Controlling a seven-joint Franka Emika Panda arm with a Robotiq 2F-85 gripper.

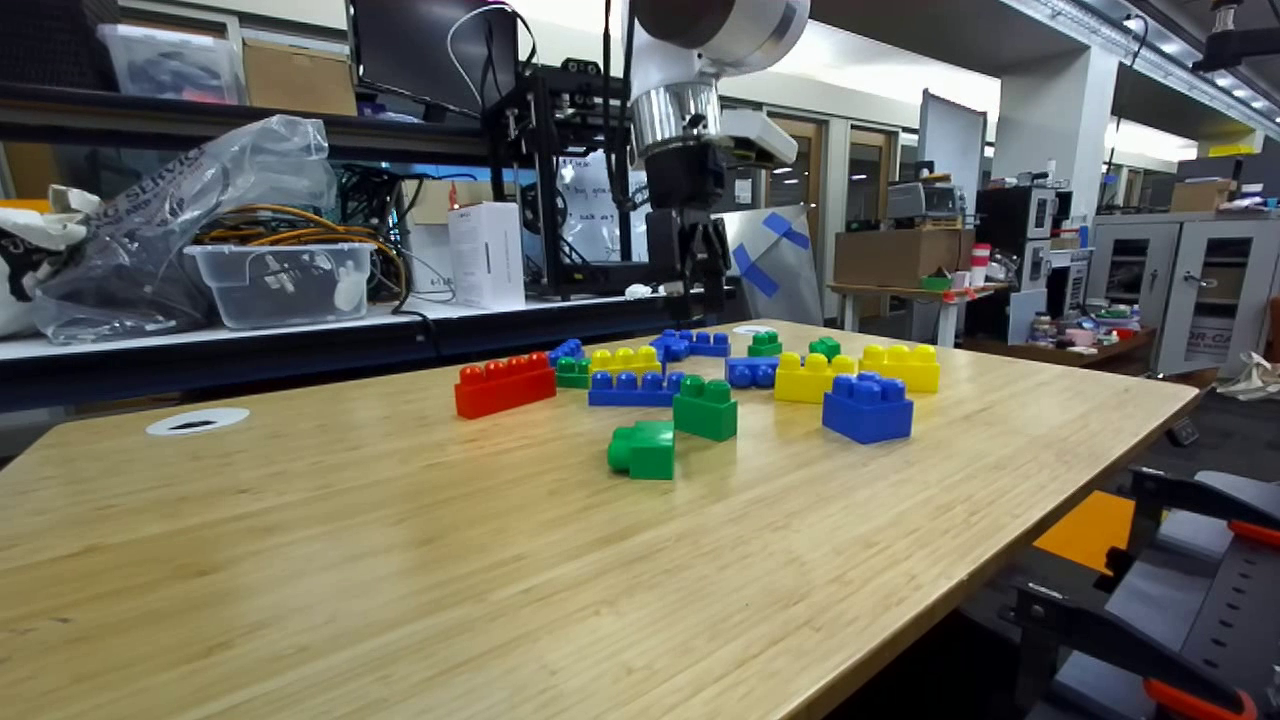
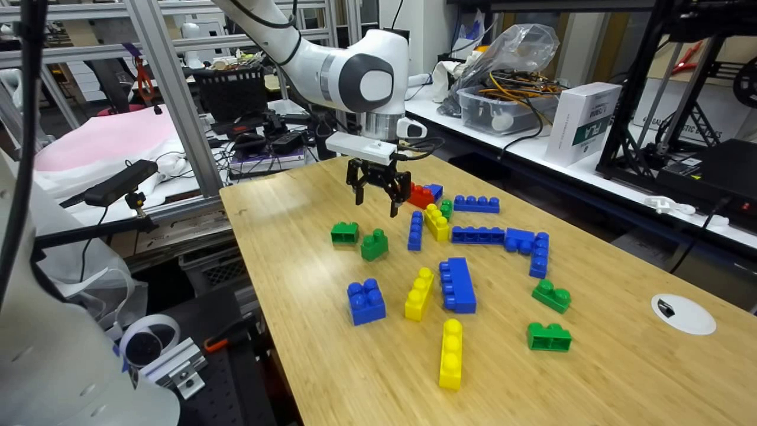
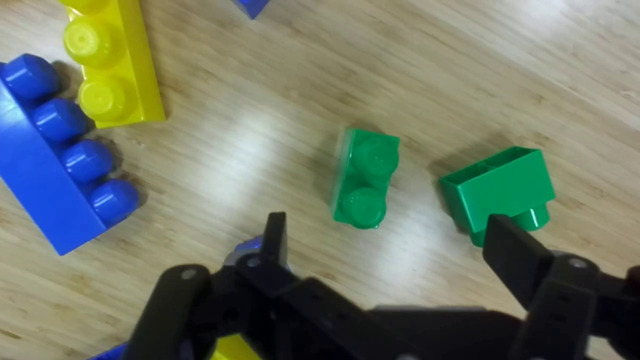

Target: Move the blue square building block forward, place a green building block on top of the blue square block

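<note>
On the pale table, the blue square block sits studs up, which I judge suits stacking. Apart from it stands a green block; my hand hangs above the table, spread wide, holding nothing, presumably to straddle a brick.

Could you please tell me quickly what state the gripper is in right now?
Gripper: open, holding nothing.
</note>
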